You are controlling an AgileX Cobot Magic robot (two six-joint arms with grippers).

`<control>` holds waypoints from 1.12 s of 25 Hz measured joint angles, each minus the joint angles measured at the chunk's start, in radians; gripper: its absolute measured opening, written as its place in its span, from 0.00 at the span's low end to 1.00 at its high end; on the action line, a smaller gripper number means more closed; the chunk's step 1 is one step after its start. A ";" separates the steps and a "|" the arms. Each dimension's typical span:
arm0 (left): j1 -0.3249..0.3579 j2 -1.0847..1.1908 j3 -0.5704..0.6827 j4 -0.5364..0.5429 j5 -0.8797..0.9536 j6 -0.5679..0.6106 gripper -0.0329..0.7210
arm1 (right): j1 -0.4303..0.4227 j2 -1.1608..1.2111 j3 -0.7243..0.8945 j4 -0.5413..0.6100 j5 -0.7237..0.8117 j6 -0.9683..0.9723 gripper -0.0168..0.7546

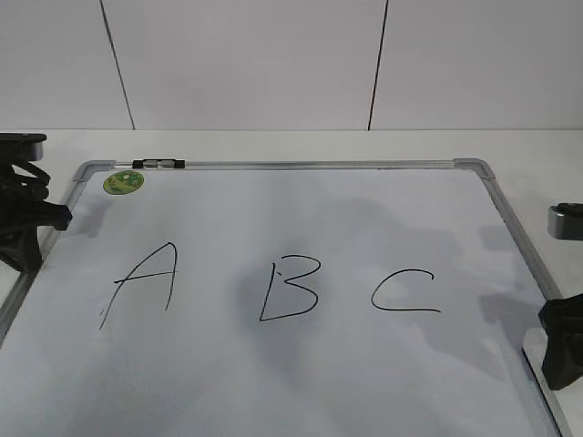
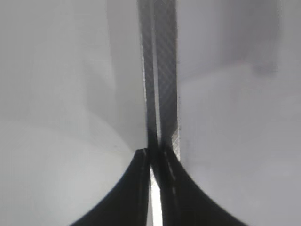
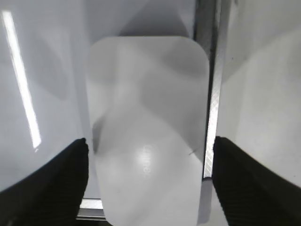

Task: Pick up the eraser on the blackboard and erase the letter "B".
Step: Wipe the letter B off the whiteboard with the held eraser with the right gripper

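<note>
The blackboard [image 1: 301,165] is a white board with a silver frame lying flat. The letter "B" [image 1: 291,287] is drawn in black at its middle, whole. The eraser [image 3: 148,108] shows in the right wrist view and partly in the exterior view, a white rounded block lying top up by the board's frame strip [image 3: 212,94]. My right gripper [image 3: 149,146] is open with one finger on each side of the eraser; it shows at the board's right edge in the exterior view [image 1: 560,341]. My left gripper [image 2: 153,153] is shut above the left frame strip [image 2: 160,70] and also shows in the exterior view [image 1: 23,218].
The letter "A" [image 1: 141,282] is left of the "B" and the letter "C" [image 1: 405,293] is right of it. A round green sticker [image 1: 123,182] sits in the far left corner. A small black-and-silver piece [image 1: 158,164] lies on the top frame.
</note>
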 joint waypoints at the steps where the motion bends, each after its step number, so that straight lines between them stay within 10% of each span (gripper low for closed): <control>1: 0.000 0.000 0.000 0.000 0.000 0.000 0.07 | 0.000 0.005 0.000 0.002 0.000 0.000 0.83; 28: 0.000 0.000 0.000 0.000 -0.002 0.000 0.07 | 0.000 0.097 -0.001 0.008 -0.012 -0.003 0.73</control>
